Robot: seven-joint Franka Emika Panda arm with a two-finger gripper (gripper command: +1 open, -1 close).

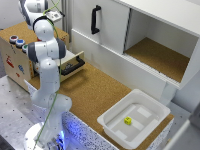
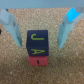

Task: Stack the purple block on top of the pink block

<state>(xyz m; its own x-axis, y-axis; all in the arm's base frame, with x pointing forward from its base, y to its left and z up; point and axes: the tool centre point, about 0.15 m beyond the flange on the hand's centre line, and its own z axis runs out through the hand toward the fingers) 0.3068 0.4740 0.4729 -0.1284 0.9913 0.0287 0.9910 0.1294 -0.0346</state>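
Sitting squarely on the pink block point(image 2: 36, 61), the purple block point(image 2: 36, 44) shows as a dark, matte cube with crisp edges and yellow letters on its faces, one reading like a J on the upper face and more lettering on the side toward the camera. The pink block under it is the same cube shape, with a small black mark on its visible side. Together they make a short upright column, its long axis vertical, with the side faces of both cubes roughly flush. Both rest on a speckled, grainy cork surface point(image 2: 12, 65).

The gripper point(image 2: 38, 25) is spread wide, with one pale blue, flat, tapering finger point(image 2: 12, 27) to each side of the purple block and a clear gap between each finger and the cube; neither touches it.

In the exterior view the white, glossy arm point(image 1: 46, 55) with rounded joints stands at the exterior view's left, and the stack itself is not visible there. The cork tabletop point(image 1: 95, 92) runs past a white cabinet point(image 1: 150, 35) with a black handle. A white plastic bin point(image 1: 112, 125) near the table's edge holds a small yellow cube point(image 1: 128, 120).
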